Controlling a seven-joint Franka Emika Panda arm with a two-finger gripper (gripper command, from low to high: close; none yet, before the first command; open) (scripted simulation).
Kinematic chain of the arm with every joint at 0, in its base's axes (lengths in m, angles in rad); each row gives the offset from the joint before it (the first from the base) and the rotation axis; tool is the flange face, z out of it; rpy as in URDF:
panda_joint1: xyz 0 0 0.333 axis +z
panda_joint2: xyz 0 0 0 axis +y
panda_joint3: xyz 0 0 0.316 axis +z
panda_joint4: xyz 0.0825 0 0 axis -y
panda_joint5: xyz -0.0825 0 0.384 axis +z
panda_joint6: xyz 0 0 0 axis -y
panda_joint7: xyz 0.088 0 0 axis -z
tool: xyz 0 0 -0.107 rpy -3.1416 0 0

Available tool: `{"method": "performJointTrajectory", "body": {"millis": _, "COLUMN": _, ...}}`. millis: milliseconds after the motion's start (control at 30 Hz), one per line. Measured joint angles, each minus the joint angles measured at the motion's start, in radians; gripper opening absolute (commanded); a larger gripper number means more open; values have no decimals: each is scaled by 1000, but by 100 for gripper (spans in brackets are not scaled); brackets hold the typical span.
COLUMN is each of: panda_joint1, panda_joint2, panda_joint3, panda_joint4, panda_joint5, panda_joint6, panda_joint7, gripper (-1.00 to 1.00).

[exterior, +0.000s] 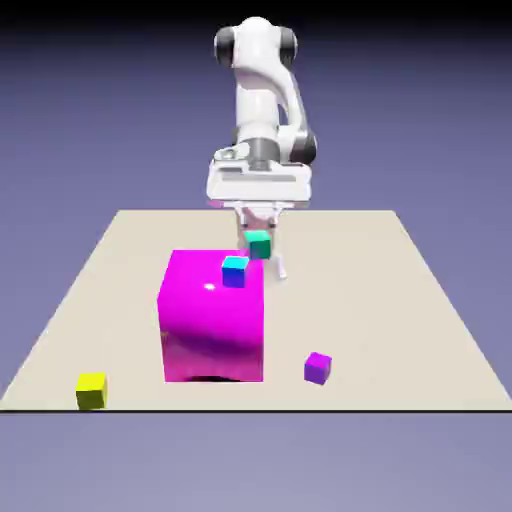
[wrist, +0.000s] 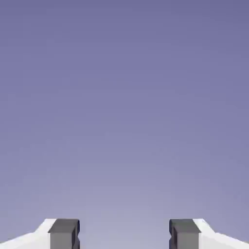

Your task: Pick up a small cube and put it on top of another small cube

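Observation:
The small purple cube (exterior: 318,367) rests on the table near the front, toward the exterior view's right. The small yellow cube (exterior: 91,389) sits at the front corner on the exterior view's left. My gripper (exterior: 262,238) hangs at the back middle of the table, behind the big block and far from both cubes. In the hand view my gripper (wrist: 124,236) is open. Its grey fingertips (wrist: 63,233) stand wide apart, with only the plain backdrop between them.
A big magenta block (exterior: 212,320) stands mid-table between the gripper and the front edge. A cyan cube (exterior: 235,270) shows at its top back edge. A green cube (exterior: 260,244) lies right by the fingers. The beige table (exterior: 400,300) spreads around them.

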Motion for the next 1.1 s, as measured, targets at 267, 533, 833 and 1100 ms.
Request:
{"method": "performJointTrajectory", "body": {"millis": 267, "panda_joint1": -96, "panda_joint2": 290, "panda_joint3": 176, "panda_joint4": 176, "panda_joint5": 3, "panda_joint6": -182, "panda_joint7": 198, "gripper": 0}}
{"method": "performJointTrajectory", "body": {"millis": 533, "panda_joint1": -193, "panda_joint2": 580, "panda_joint3": 351, "panda_joint4": 352, "panda_joint5": 6, "panda_joint6": -364, "panda_joint7": 396, "gripper": 0}}
{"method": "performJointTrajectory", "body": {"millis": 833, "panda_joint1": -304, "panda_joint2": 862, "panda_joint3": 512, "panda_joint4": 450, "panda_joint5": -31, "panda_joint6": -529, "panda_joint7": 695, "gripper": 0}}
{"method": "performJointTrajectory", "body": {"millis": 1100, "panda_joint1": -259, "panda_joint2": 1070, "panda_joint3": 455, "panda_joint4": 435, "panda_joint5": -146, "panda_joint6": -420, "panda_joint7": 874, "gripper": 0}}
